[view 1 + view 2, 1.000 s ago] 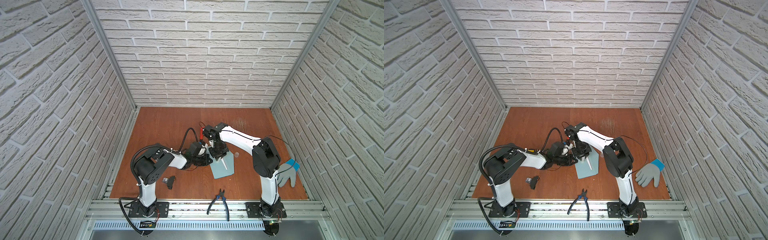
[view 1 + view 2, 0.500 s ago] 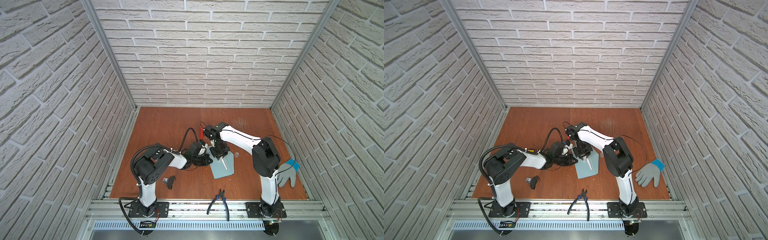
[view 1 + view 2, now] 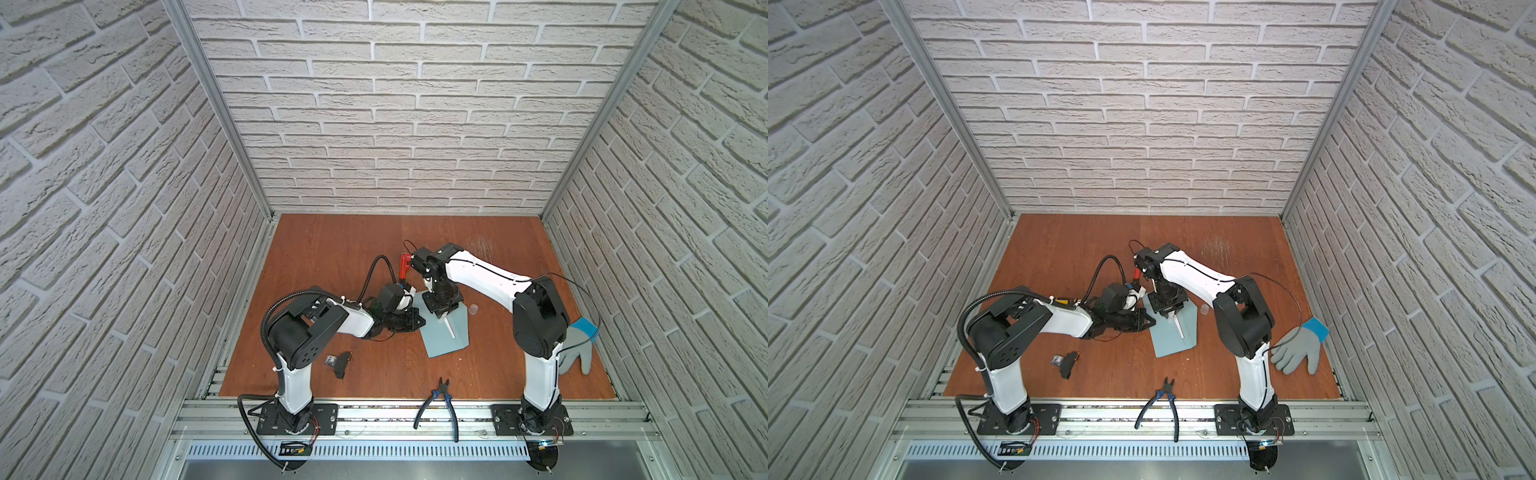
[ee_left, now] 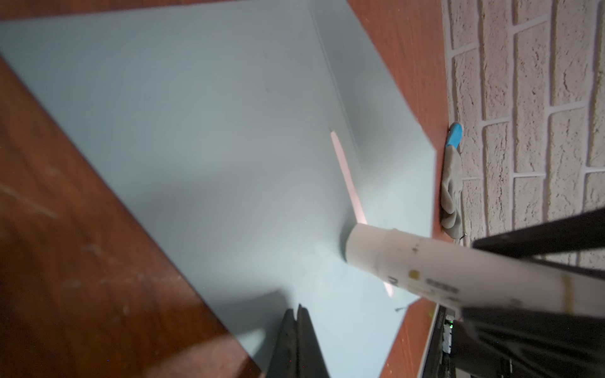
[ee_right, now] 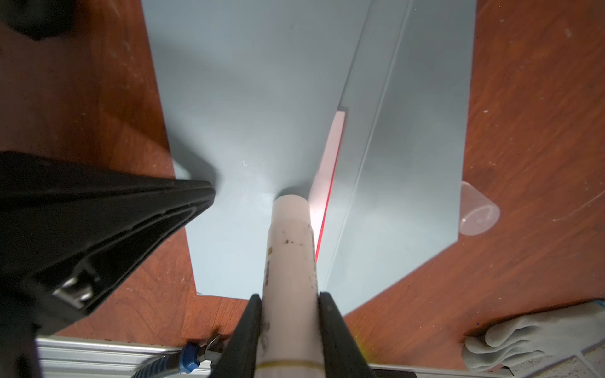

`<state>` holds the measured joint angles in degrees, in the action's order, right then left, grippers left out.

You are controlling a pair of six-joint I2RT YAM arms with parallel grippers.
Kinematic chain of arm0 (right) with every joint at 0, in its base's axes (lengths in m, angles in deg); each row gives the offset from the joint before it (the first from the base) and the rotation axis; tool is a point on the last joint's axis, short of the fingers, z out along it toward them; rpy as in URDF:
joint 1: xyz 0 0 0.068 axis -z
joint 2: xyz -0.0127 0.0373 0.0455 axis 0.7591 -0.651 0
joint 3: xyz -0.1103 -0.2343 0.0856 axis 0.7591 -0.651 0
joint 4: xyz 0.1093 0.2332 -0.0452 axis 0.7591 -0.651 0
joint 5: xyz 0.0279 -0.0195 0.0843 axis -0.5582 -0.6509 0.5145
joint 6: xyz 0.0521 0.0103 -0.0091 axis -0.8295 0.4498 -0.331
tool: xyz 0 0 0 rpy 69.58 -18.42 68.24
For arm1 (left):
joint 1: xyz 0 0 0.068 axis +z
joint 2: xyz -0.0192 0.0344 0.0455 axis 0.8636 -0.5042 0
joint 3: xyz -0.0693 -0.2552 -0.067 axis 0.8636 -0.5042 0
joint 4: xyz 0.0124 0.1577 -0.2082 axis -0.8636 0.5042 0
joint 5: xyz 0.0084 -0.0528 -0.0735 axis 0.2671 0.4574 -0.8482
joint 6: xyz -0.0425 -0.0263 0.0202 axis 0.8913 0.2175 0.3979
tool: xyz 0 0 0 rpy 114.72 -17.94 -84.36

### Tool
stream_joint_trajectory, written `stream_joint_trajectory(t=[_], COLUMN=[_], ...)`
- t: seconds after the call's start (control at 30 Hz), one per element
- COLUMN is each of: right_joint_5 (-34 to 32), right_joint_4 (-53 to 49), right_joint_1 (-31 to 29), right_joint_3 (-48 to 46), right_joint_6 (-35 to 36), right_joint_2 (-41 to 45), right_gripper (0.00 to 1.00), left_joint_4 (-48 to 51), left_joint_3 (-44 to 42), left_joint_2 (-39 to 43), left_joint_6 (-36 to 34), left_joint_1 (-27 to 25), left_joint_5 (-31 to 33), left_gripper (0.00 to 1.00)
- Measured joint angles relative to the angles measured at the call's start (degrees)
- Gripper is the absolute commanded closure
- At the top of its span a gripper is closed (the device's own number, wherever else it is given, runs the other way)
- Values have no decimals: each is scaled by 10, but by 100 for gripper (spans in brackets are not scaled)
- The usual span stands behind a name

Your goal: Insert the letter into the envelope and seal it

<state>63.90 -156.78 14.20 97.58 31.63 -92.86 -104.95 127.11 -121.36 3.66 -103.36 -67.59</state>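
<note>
The light blue envelope [image 3: 440,340] [image 3: 1173,336] lies flat on the table's middle. A narrow white strip of the letter [image 5: 329,157] [image 4: 347,176] with a red edge shows at a fold; the rest is hidden inside. My right gripper [image 5: 289,296] [image 3: 442,307] is shut on a white glue stick [image 5: 289,248] [image 4: 425,265], whose tip touches the envelope [image 5: 262,98] beside that strip. My left gripper [image 4: 299,309] [image 3: 417,322] is shut with nothing in it, its tips resting on the envelope [image 4: 212,131] near its left edge.
A clear cap [image 5: 478,212] [image 3: 473,308] lies just right of the envelope. A grey glove with a blue cuff [image 3: 579,345] sits by the right wall. Blue-handled pliers [image 3: 440,399] lie at the front edge, a small black part [image 3: 343,361] at front left.
</note>
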Motion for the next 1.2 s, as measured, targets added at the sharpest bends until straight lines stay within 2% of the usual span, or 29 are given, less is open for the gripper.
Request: stream_joint_trajectory(t=[0.2, 0.4, 0.8, 1.2], right_joint_5=[-8, 4, 38, 24], right_joint_4=[-21, -21, 10, 4], right_joint_1=[3, -1, -9, -9], right_joint_3=[0, 0, 2, 12], right_joint_6=[0, 0, 5, 9], right_joint_2=[49, 50, -29, -45], right_gripper=[95, 95, 95, 95], left_joint_4=[4, 7, 16, 24], left_joint_3=[1, 2, 7, 9], left_joint_2=[1, 1, 2, 2], left_joint_6=[-6, -6, -7, -10], left_joint_1=[0, 0, 0, 1], left_joint_5=[0, 0, -2, -3], left_gripper=[100, 100, 100, 100])
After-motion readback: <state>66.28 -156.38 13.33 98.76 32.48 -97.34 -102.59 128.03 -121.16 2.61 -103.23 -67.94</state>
